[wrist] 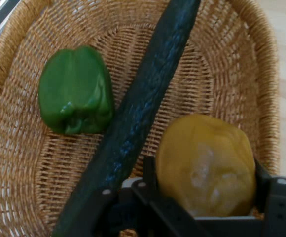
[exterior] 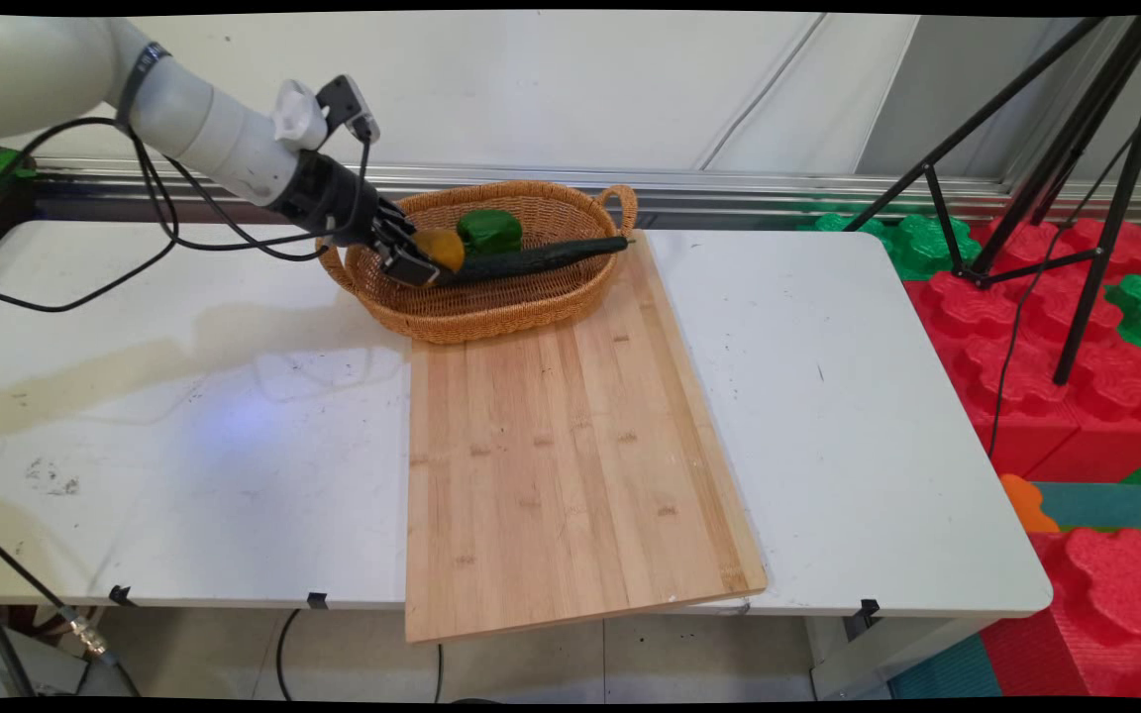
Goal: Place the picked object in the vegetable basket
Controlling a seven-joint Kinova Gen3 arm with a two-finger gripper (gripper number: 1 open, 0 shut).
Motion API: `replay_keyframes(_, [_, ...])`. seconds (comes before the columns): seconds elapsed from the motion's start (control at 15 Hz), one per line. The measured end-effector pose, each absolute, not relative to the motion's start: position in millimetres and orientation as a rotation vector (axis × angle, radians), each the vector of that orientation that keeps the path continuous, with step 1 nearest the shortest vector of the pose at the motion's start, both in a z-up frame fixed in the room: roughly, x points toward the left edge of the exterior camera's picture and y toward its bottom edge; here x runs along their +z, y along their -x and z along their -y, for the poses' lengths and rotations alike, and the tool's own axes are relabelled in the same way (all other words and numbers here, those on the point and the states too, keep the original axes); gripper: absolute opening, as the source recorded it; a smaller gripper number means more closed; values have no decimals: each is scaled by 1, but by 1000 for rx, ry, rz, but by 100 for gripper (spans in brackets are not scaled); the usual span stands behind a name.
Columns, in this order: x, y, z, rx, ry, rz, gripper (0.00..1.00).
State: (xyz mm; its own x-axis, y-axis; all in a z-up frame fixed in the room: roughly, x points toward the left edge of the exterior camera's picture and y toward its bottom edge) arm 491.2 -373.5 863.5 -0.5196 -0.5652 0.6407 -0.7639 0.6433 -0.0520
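My claw [exterior: 424, 255] is down inside the wicker basket [exterior: 521, 307], fingers clamped either side of a yellow-orange fruit [exterior: 440, 248] — looks like a lemon or small mango, can't tell which. In the hand view the fruit [wrist: 207, 165] fills the gap between my two fingers [wrist: 276, 197], one pressed to each flank, so I call it gripped, not just straddled.

How far along, going by how things lie: the fruit sits low in the basket, at or just above the weave — I can't tell if it is clear of the bottom. Nothing lies on the bamboo cutting board [exterior: 561, 465]. Everything is in the basket, which stands at the board's 12 o'clock end, partly on the table [exterior: 184, 436].

Neighbours: a long dark cucumber [exterior: 541, 259] lies slantwise across the basket, just beside the fruit at its 3 o'clock in the main view, its near end close to my linkage. In the hand view the cucumber [wrist: 138, 118] runs past the fruit toward 12 o'clock; touching or not, I can't tell. A green bell pepper [exterior: 489, 230] sits beyond it, at the fruit's 1 o'clock.

Pose: arm comes in from 10 o'clock, forearm sloping down, wrist tilted so the claw points over the basket's 9 o'clock rim, cables hanging below.
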Motion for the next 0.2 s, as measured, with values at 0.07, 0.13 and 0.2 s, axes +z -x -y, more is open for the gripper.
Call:
replay_keyframes(0.07, [860, -491, 377, 438, -1035, 2276, 100])
replay_keyframes(0.13, [857, -490, 379, 434, -1036, 2280, 100])
replay_keyframes(0.2, [853, -490, 382, 430, -1038, 2284, 100])
